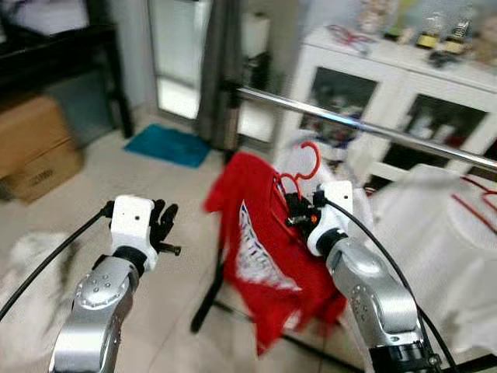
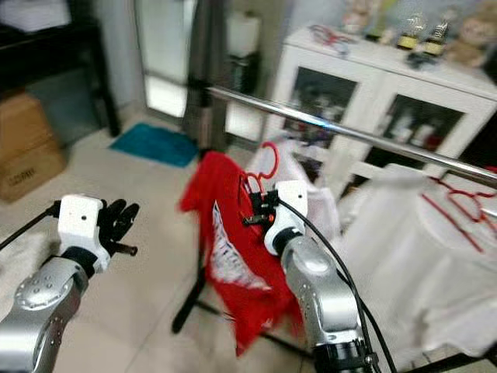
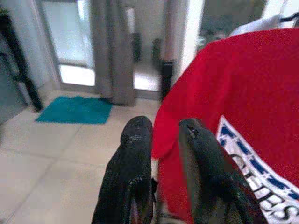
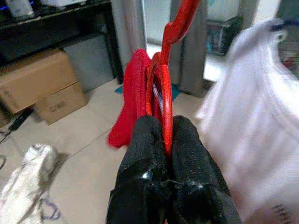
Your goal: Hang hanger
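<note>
A red hanger point(image 1: 310, 160) carries a red T-shirt point(image 1: 256, 233) with a white printed panel. My right gripper point(image 1: 299, 211) is shut on the hanger's neck, and its fingers point(image 4: 148, 140) pinch the red wire just below the hook point(image 4: 180, 21). The hook sits a little below and in front of the silver rail point(image 1: 349, 120), apart from it. My left gripper point(image 1: 165, 224) is raised to the left of the shirt, slightly open, with nothing between its fingers point(image 3: 135, 144). The shirt's edge point(image 3: 233, 93) is close beside them.
A white garment point(image 1: 435, 256) on another red hanger point(image 1: 475, 203) hangs at the right of the rail. Behind stands a white glass-door cabinet point(image 1: 404, 85). Cardboard boxes point(image 1: 35, 151), a teal mat point(image 1: 167, 145), a white cloth point(image 1: 27, 260) and the rack's black leg point(image 1: 208, 295) are on the floor.
</note>
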You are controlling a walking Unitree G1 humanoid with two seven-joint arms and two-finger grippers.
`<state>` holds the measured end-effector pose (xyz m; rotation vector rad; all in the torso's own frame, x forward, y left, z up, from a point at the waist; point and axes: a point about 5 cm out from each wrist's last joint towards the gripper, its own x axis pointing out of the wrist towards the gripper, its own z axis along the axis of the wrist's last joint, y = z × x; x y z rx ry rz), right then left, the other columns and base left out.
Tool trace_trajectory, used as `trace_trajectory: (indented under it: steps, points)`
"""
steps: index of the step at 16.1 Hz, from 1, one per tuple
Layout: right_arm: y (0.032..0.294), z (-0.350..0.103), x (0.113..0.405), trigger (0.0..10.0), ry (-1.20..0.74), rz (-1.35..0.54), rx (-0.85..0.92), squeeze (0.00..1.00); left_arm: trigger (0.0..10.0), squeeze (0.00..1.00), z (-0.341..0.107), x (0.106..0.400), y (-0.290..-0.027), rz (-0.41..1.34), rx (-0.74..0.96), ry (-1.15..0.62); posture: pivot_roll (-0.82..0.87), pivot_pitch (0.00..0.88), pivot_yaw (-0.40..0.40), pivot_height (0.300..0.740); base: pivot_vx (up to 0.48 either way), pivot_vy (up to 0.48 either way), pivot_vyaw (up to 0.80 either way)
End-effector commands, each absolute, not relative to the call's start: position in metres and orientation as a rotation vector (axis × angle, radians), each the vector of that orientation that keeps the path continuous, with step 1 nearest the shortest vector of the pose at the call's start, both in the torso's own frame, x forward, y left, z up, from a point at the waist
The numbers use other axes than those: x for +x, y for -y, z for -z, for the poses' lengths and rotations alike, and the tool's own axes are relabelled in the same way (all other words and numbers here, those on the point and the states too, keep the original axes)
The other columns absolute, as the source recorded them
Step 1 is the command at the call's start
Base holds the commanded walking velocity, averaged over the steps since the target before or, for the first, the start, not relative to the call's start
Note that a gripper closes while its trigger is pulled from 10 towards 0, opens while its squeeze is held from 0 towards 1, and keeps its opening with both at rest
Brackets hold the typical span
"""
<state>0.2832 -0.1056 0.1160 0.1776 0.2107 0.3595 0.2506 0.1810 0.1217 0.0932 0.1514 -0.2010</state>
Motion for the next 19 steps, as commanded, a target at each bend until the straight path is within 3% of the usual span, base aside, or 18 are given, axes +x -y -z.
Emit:
trace_trajectory:
  steps: [1,5,11,19]
  points:
    - [0.111,-0.125,0.285,10.0,-0.173,-0.347,0.182,0.0,10.0,0.0,-0.125,0.251,-0.172,0.239,0.097,-0.14,0.09,0.0,-0.082,0.74,0.454,0.0,0.0]
    - [0.111,-0.125,0.285,10.0,-0.17,-0.346,0.185,0.0,10.0,0.0,-0.125,0.251,-0.172,0.245,0.101,-0.139,0.09,0.0,-0.079,0.74,0.446,0.0,0.0]
    - [0.111,-0.161,0.295,10.0,-0.025,-0.284,0.173,0.0,10.0,0.0,-0.123,0.253,-0.165,0.337,0.163,-0.154,0.09,0.0,-0.064,0.74,0.0,0.0,0.0]
    - [0.103,-0.153,0.315,10.0,-0.196,-0.225,0.099,0.0,10.0,0.0,-0.128,0.254,-0.161,0.38,0.134,-0.12,0.1,0.0,-0.088,0.74,0.0,0.0,0.0]
